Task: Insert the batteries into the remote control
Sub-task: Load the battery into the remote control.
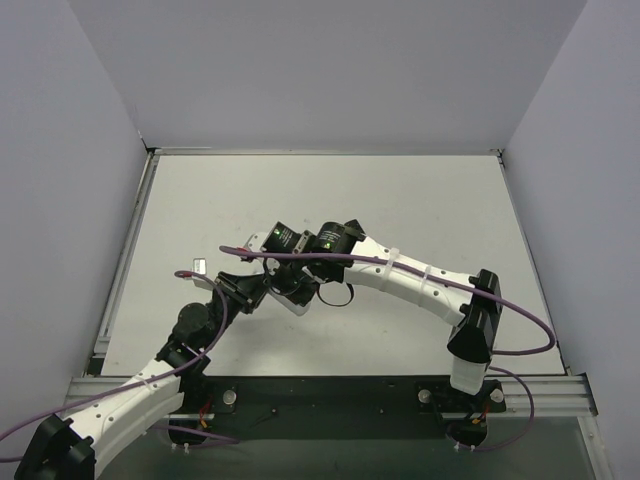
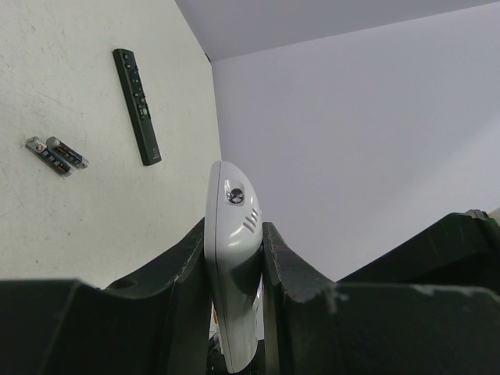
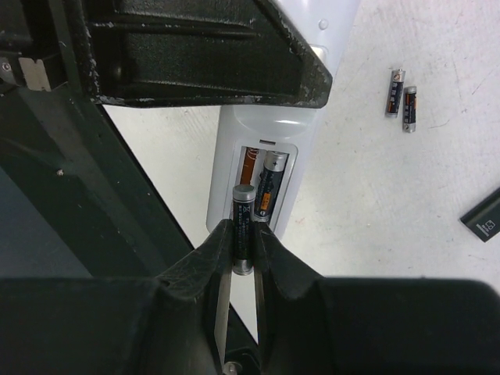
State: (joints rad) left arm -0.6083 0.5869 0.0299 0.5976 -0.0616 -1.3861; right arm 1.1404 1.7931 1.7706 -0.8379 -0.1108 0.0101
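My left gripper [image 2: 233,238] is shut on the white remote control [image 2: 232,226], holding it on edge above the table. In the right wrist view the remote control [image 3: 234,133] shows its back with the battery bay open. One battery [image 3: 268,186] lies in the bay's right slot. My right gripper [image 3: 244,234] is shut on another battery [image 3: 243,226], whose top end stands at the mouth of the left slot. Two loose batteries [image 3: 402,99] lie side by side on the table; the left wrist view shows the same pair of batteries [image 2: 56,155]. Both grippers meet at mid-table [image 1: 285,285].
A slim black remote [image 2: 137,105] lies on the table beyond the loose cells; its corner [image 3: 484,220] shows at the right. A small pale camera sits on the left arm's wrist. Grey walls [image 1: 320,70] enclose the table on three sides.
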